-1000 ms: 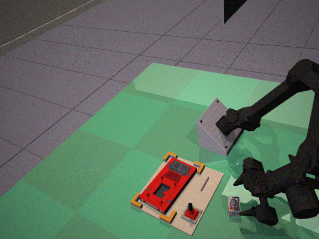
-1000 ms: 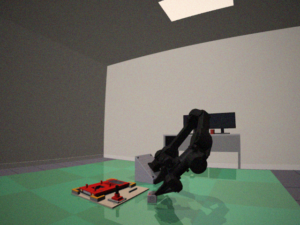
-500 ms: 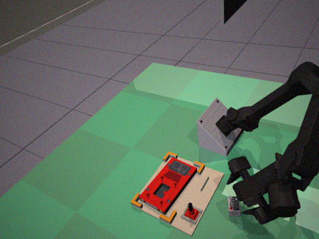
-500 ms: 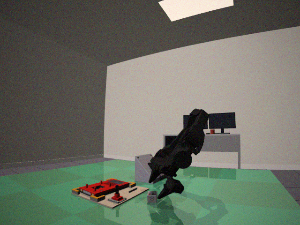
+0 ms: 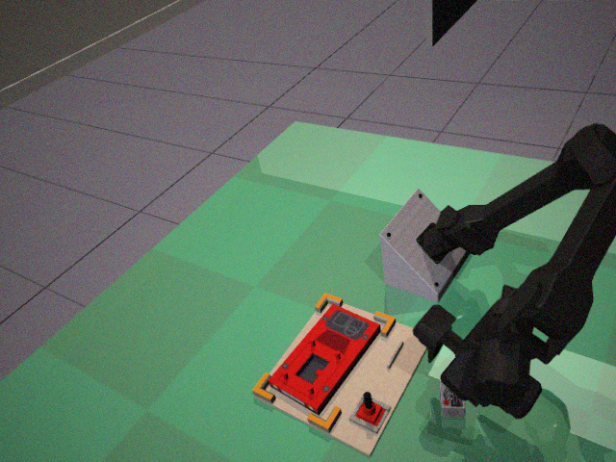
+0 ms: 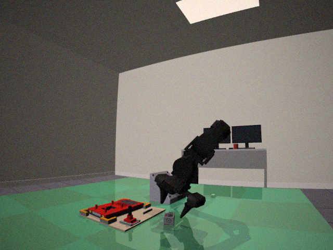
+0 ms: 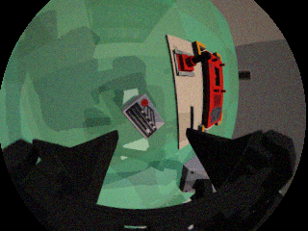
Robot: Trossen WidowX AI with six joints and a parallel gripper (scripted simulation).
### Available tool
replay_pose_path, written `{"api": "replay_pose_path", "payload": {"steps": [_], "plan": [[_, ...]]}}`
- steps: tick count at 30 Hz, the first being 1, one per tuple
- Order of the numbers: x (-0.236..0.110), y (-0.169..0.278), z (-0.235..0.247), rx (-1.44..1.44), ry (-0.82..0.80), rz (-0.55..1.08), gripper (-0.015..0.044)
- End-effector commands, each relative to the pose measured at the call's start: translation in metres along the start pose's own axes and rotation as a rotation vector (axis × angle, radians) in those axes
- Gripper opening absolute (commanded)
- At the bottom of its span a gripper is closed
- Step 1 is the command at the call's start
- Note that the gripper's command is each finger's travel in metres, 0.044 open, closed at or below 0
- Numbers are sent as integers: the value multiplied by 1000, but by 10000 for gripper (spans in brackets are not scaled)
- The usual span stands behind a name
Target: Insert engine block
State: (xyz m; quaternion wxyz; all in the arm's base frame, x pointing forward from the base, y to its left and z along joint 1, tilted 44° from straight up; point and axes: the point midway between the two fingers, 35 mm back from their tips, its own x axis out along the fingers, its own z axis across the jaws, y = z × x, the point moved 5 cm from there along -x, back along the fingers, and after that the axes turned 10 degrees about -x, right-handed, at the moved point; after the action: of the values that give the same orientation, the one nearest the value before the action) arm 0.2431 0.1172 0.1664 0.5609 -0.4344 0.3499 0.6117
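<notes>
The engine block (image 5: pixel 451 406) (image 6: pixel 168 217) (image 7: pixel 142 115), a small grey block with a red mark, lies on the green floor just right of the tan board (image 5: pixel 377 377) (image 6: pixel 155 210) (image 7: pixel 187 99). The red car body (image 5: pixel 355 350) (image 6: pixel 113 208) (image 7: pixel 214 87) lies flat on the board between orange corner brackets, and its dark rectangular opening (image 5: pixel 313 369) is empty. My gripper (image 5: pixel 445 380) (image 6: pixel 174 205) (image 7: pixel 153 133) is open and empty. It hangs a little above the block, tilted, with one finger on each side. The arm hides part of the block in the top view.
A grey wedge-shaped block (image 5: pixel 413 248) (image 6: pixel 157 188) stands behind the board. A red stand with a black peg (image 5: pixel 369 410) (image 6: pixel 129 216) (image 7: pixel 187 64) and a thin dark rod (image 5: pixel 395 353) sit on the board's right side. A desk with monitors (image 6: pixel 236 158) stands far back.
</notes>
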Motion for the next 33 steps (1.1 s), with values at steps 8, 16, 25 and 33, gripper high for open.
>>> {"api": "replay_pose_path", "payload": {"steps": [8, 16, 25, 33], "plan": [[-7, -6, -14, -307, -188, -5, 440], [-16, -11, -24, -529, -320, -82, 440], [-18, -14, -30, -597, -356, -118, 440], [-3, -18, -32, -597, -357, -119, 440]]}}
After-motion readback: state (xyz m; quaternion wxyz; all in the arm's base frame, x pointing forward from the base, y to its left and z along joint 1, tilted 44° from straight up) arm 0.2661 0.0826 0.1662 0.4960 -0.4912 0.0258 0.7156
